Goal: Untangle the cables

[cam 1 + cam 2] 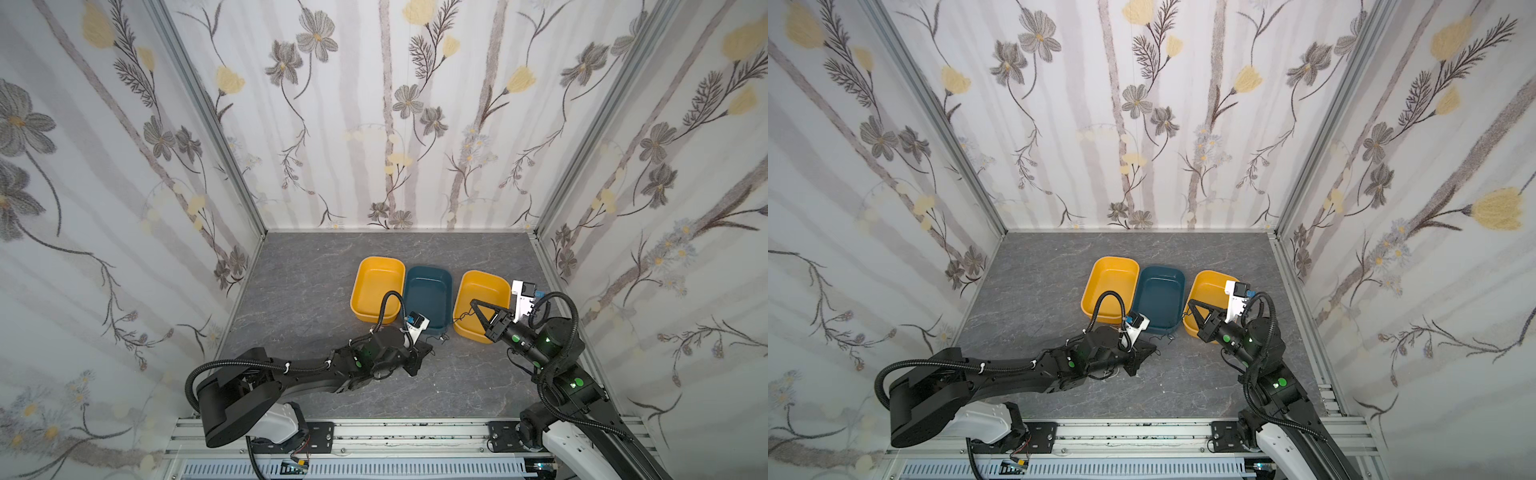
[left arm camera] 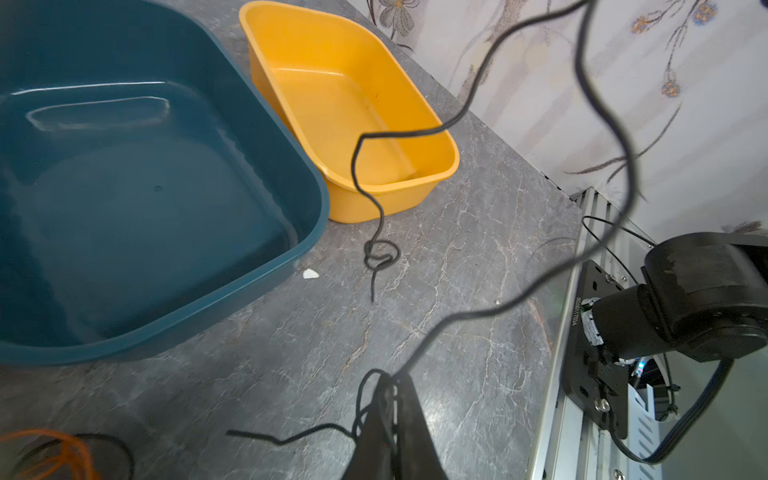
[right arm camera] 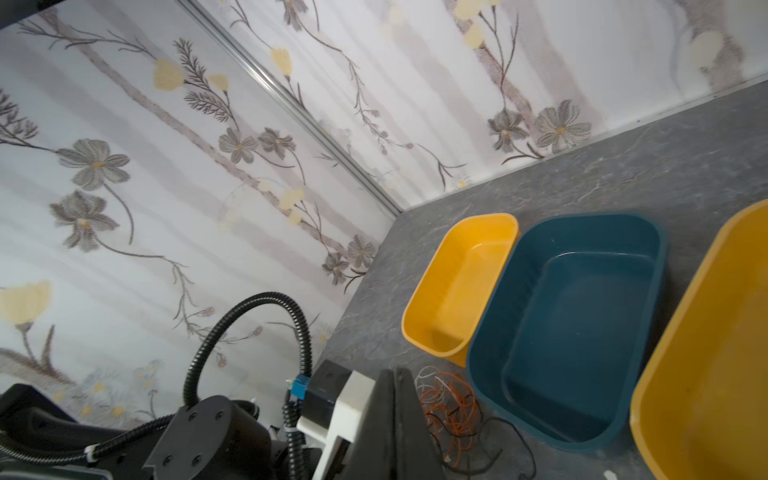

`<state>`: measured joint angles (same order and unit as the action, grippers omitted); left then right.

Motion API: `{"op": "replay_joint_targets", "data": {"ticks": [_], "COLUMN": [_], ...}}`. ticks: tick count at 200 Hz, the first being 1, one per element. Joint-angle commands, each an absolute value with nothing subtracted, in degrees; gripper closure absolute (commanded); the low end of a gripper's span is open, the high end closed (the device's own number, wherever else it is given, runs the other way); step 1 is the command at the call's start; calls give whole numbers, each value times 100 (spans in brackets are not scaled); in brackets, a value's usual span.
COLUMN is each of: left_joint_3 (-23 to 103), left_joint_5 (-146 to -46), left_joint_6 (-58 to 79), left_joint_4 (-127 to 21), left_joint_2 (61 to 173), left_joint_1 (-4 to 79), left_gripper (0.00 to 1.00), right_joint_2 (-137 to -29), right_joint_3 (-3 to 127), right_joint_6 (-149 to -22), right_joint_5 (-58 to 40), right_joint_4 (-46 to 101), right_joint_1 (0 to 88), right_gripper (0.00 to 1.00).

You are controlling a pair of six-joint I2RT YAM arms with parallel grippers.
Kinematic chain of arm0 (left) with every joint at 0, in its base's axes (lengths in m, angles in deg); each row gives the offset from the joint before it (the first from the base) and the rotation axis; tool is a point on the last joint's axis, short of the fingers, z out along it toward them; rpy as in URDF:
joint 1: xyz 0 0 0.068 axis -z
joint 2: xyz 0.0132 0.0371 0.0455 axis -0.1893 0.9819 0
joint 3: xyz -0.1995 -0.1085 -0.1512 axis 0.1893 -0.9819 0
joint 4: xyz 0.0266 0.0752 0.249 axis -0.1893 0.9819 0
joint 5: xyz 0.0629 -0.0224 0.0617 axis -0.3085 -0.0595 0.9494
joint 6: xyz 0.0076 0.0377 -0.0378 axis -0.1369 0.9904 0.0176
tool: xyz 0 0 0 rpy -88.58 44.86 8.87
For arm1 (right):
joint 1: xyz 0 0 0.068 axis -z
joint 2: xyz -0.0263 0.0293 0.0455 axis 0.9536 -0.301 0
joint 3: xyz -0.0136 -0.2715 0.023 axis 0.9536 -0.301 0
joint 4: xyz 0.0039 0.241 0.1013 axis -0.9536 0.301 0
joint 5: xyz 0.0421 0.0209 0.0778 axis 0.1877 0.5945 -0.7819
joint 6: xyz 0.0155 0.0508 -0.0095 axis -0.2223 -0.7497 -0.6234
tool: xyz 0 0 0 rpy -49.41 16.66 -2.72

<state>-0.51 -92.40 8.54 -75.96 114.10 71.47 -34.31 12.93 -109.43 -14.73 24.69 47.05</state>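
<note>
A thin black cable (image 2: 490,309) is pinched in my left gripper (image 2: 390,378), which is shut low over the table in front of the blue tray (image 1: 428,295). From there the cable climbs in two strands out of the left wrist view. One strand drops back to a small knot (image 2: 380,257) hanging above the table. My right gripper (image 1: 473,302) is shut and raised over the right yellow tray (image 1: 486,291), and the black cable hangs from its tip. A tangle of orange, white and black cables (image 3: 453,399) lies by the blue tray's near corner.
A second yellow tray (image 1: 374,291) stands left of the blue one; none of the three trays holds anything. A small white scrap (image 2: 310,273) lies by the blue tray. Patterned walls close in three sides. The aluminium rail (image 1: 395,432) runs along the front.
</note>
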Motion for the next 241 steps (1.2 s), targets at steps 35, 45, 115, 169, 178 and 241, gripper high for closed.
{"op": "replay_joint_targets", "data": {"ticks": [35,45,115,169,178,241], "left_joint_3": [-216,-222,-9,234,267,437], "left_joint_5": [-8224,-8135,-7780,-7686,-7719,-8027], "left_joint_6": [1074,1093,1043,899,885,830], "left_joint_4": [-7030,-6946,-6114,-5708,-5683,-5582], "left_joint_2": [10612,10461,9910,9727,9713,9912], "left_joint_1": [7112,7082,6585,6004,5909,5503], "left_gripper": [95,95,95,95,95,95], "right_joint_2": [-3614,-3701,-4459,-5068,-5260,-6715], "right_joint_3": [1289,1256,1281,1886,2053,3311], "right_joint_6": [-10403,-10410,-10834,-10914,-10899,-10602], "right_joint_5": [-574,-728,-1996,-2249,-2290,-2356], "right_joint_4": [2911,2810,1652,1118,1030,907], "right_joint_1": [4691,4676,4296,3948,3884,3658], "right_gripper": [100,100,100,100,100,100]}}
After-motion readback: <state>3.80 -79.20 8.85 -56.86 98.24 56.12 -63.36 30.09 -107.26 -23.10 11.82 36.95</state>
